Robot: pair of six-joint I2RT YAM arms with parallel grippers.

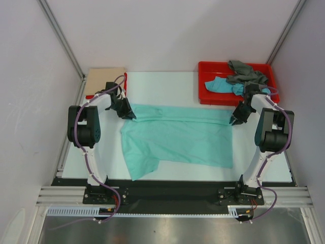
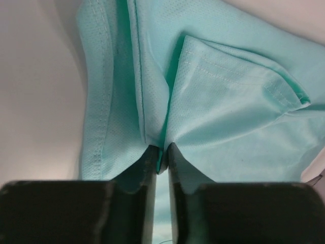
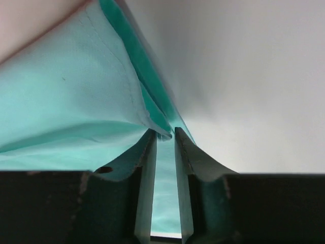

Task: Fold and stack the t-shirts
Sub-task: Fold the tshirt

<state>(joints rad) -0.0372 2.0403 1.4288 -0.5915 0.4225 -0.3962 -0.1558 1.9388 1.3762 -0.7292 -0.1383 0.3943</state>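
A mint-green t-shirt [image 1: 177, 137] lies spread across the middle of the table, its far edge stretched between both grippers. My left gripper [image 1: 129, 114] is shut on the shirt's far left corner; in the left wrist view the fingertips [image 2: 161, 148] pinch a fold of the mint cloth [image 2: 228, 91]. My right gripper [image 1: 234, 120] is slightly open at the far right corner; its tips [image 3: 165, 132] are around the hem of the cloth [image 3: 66, 91]. A turquoise-blue shirt [image 1: 219, 85] and a grey shirt [image 1: 246, 72] lie crumpled in the red tray [image 1: 205, 68]. A flat beige board [image 1: 104, 81] lies at the back left, with a strip of red cloth [image 1: 125, 79] at its right edge.
The red tray stands at the back right, just behind my right gripper. Grey walls with metal posts close in the table on the left, right and back. The arm bases sit on a black rail [image 1: 172, 189] at the near edge.
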